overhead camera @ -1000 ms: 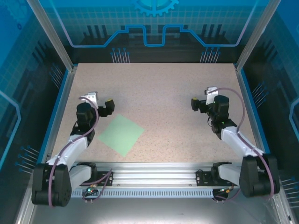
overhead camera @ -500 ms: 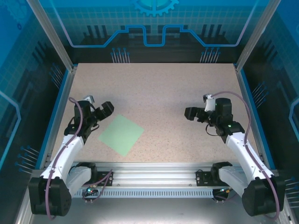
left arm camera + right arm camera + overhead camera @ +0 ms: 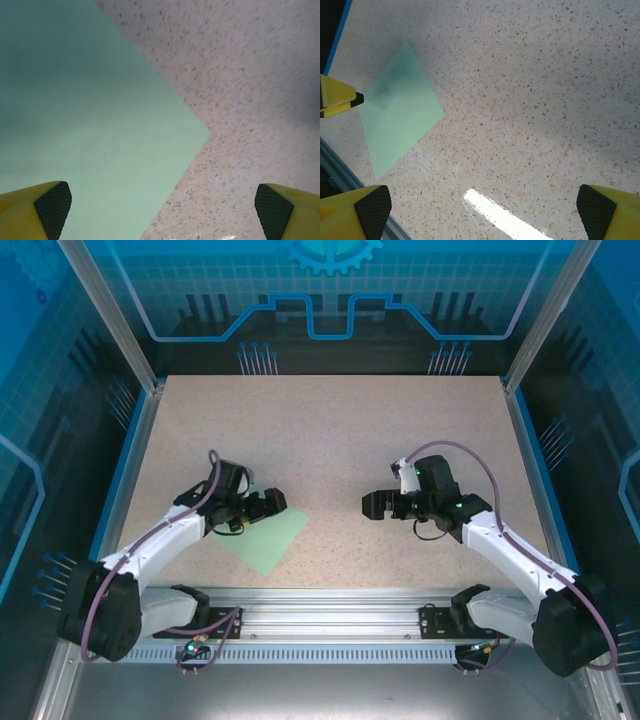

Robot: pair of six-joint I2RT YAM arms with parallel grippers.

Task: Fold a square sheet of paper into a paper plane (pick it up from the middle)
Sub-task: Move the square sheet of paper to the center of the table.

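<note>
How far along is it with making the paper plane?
Barely begun. Done: nothing; the square sheet of paper lies flat and unfolded on the table. In hand: the left jaws hang open over one corner, the right jaws open over bare table. Remaining: picking it up and every fold.

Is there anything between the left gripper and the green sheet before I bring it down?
Nothing visible. The left gripper hangs open above the square sheet of paper, which lies flat on the table. The left wrist view shows bare paper and table between its fingers.
</note>
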